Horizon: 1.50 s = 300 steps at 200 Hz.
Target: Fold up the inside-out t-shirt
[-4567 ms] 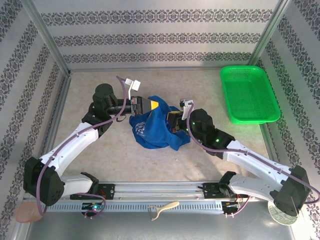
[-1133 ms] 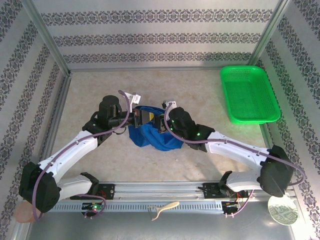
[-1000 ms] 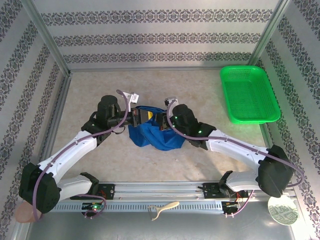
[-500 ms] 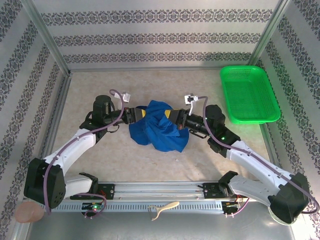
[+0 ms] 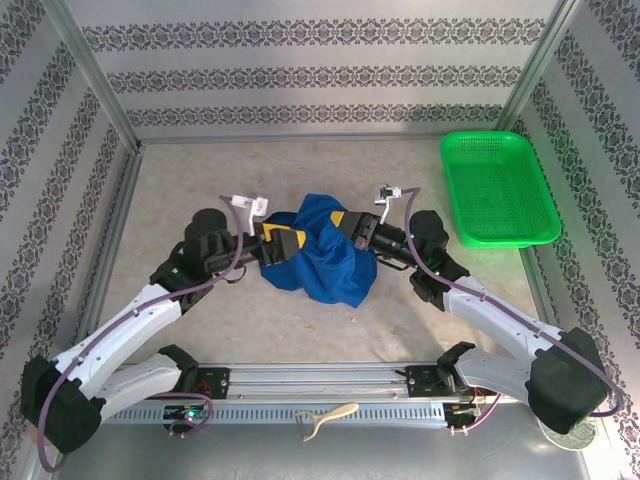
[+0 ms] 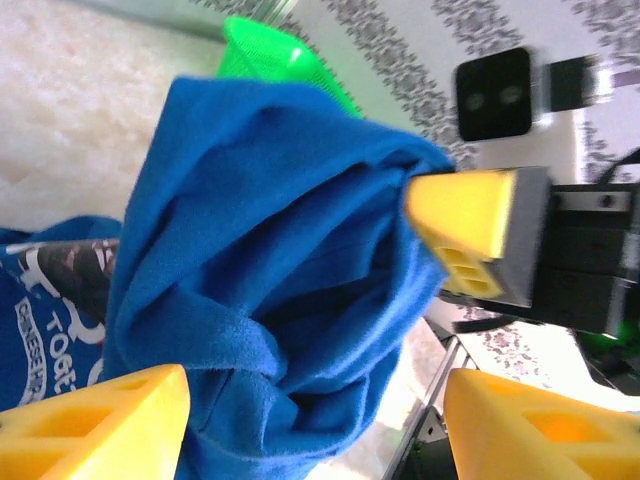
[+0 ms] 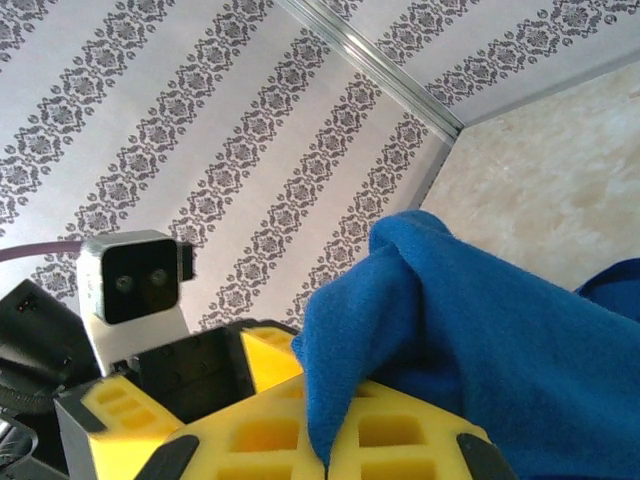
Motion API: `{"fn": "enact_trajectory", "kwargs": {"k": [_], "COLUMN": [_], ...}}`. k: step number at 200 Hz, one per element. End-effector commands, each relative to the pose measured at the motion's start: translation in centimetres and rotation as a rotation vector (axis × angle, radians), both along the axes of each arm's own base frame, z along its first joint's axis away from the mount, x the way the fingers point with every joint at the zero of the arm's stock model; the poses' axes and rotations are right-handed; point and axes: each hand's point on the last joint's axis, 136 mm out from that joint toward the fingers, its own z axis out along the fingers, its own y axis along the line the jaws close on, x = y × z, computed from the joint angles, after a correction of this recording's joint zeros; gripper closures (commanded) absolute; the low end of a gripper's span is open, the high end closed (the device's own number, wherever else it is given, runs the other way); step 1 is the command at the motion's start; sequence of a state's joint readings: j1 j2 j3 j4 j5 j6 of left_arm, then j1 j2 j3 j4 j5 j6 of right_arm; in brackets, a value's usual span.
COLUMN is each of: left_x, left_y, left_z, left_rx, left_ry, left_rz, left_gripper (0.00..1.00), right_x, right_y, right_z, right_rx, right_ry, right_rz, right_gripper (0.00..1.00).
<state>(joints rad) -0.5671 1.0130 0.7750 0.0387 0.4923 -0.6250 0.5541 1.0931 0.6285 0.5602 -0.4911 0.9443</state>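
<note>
The inside-out t-shirt (image 5: 322, 265) is a bunched royal blue heap in the middle of the table, lifted at its top. My right gripper (image 5: 347, 226) is shut on a raised fold of it; in the right wrist view the blue cloth (image 7: 500, 320) is pinched between my right gripper's (image 7: 325, 455) yellow pads. My left gripper (image 5: 283, 244) is at the shirt's left side and open. In the left wrist view its gripper (image 6: 315, 440) has jaws wide apart with loose shirt cloth (image 6: 260, 220) hanging in the gap, white print showing at the left.
A green mesh basket (image 5: 497, 187) stands at the back right and shows as a basket rim (image 6: 262, 48) behind the cloth. Patterned walls close in three sides. The arms' metal rail (image 5: 320, 385) runs along the near edge, with a cream tool (image 5: 328, 416) below it.
My left gripper has opened and let go of the shirt. My right gripper, still shut on the cloth, turned and lifted a fold.
</note>
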Motion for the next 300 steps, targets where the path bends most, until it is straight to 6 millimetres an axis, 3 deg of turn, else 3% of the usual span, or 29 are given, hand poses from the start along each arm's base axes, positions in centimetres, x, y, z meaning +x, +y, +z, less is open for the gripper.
{"fn": "enact_trajectory", "kwargs": {"k": [1,40,82,96,103,127,135,144,159,182,202,223,270,300], "left_x": [1.8,3.8,4.0,3.5,3.2,2.7,2.5,2.2,1.2,-0.8,-1.2,-1.0,-0.5,-0.2], "left_y": [0.6,0.2,-3.2,-4.1,-4.4,-4.4,-4.2,-3.7,-3.3,-3.4,-3.1,-2.7,-2.4,-2.4], "left_z": [-2.8,-5.7,-9.0,-10.0,-10.2,-7.5,-5.9,-4.2,-1.4,2.0,3.1,3.2,2.6,2.2], "left_rx": [0.123,0.212,0.206,0.206,0.199,0.107,0.058,0.012,-0.06,-0.169,-0.216,-0.244,-0.244,-0.243], "left_ry": [0.096,0.167,0.232,0.25,0.25,0.158,0.113,0.073,0.005,-0.067,-0.091,-0.105,-0.085,-0.069], "left_rz": [0.16,0.214,0.068,0.002,-0.022,-0.069,-0.082,-0.094,-0.154,-0.281,-0.307,-0.299,-0.28,-0.276], "left_gripper": [0.3,0.24,0.18,0.23,0.31,0.72,0.82,0.99,1.0,1.0,1.0,1.0,1.0,1.0], "right_x": [-0.5,-1.1,-1.6,-1.7,-1.6,-0.5,0.1,0.9,2.0,3.1,3.2,2.2,-2.7,-4.5], "right_y": [0.2,0.9,1.6,1.0,0.5,-2.3,-3.2,-4.2,-5.5,-6.8,-6.5,-5.9,-6.6,-4.8], "right_z": [1.7,2.4,4.8,5.9,6.1,4.8,3.2,1.0,-3.0,-8.2,-10.6,-9.9,-5.1,-3.2], "right_rx": [0.047,0.055,0.091,0.115,0.122,0.118,0.092,0.064,0.019,-0.071,-0.115,-0.109,-0.228,-0.295], "right_ry": [-0.055,-0.065,-0.102,-0.127,-0.134,-0.11,-0.075,-0.03,0.05,0.141,0.187,0.174,0.016,-0.094], "right_rz": [0.016,0.036,0.072,0.064,0.054,-0.037,-0.071,-0.113,-0.188,-0.289,-0.292,-0.267,-0.321,-0.302], "right_gripper": [1.0,1.0,1.0,1.0,1.0,1.0,1.0,1.0,1.0,0.68,0.48,0.41,0.32,0.28]}}
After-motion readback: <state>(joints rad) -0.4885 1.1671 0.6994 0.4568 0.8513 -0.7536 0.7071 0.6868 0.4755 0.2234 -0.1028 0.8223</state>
